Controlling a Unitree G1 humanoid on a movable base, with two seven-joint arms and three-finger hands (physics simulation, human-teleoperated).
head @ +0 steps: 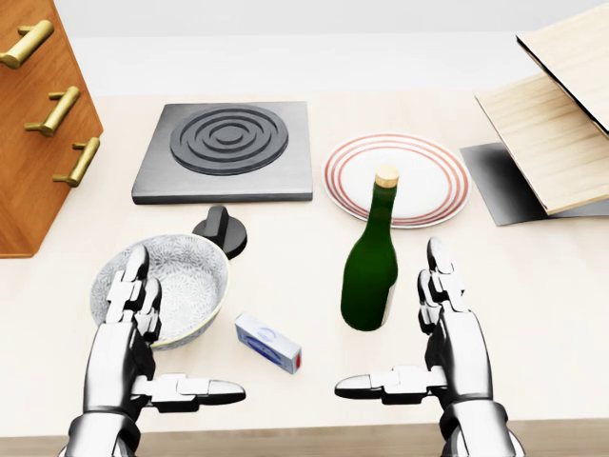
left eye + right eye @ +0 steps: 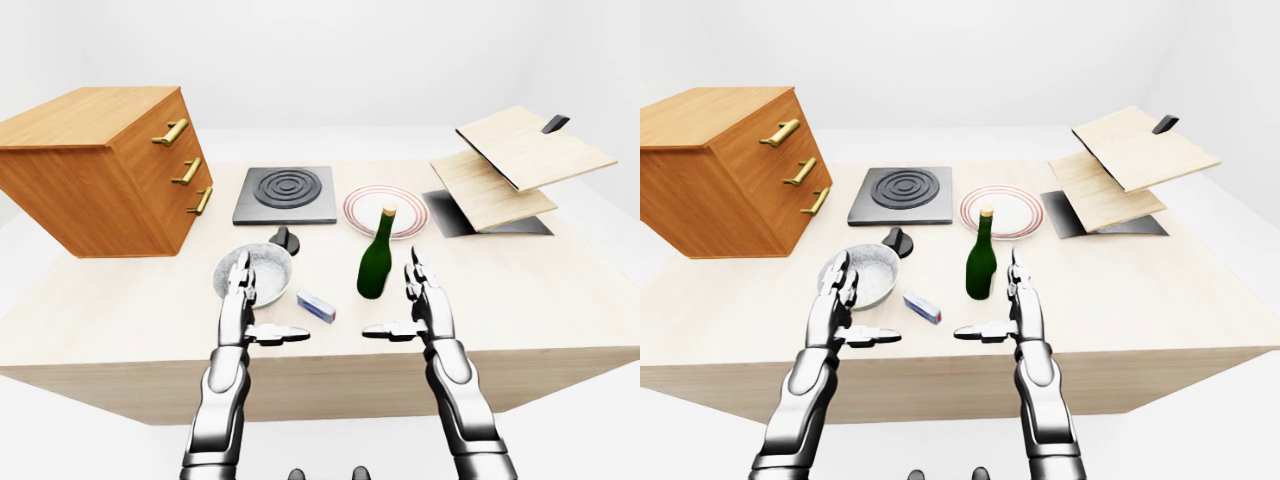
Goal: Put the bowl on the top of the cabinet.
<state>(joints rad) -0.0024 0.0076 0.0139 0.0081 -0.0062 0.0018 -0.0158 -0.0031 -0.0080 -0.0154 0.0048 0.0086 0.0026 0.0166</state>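
Note:
A grey speckled bowl sits on the table, left of centre in the head view. My left hand is open, its fingers raised over the bowl's left rim and its thumb pointing right. The wooden cabinet with three brass handles stands at the table's left; its flat top shows in the left-eye view. My right hand is open too, just right of a green bottle, holding nothing.
A small white and blue box lies right of the bowl. A black knob, a dark burner plate and a red-striped plate lie above. Wooden boards on a dark rack stand at the right.

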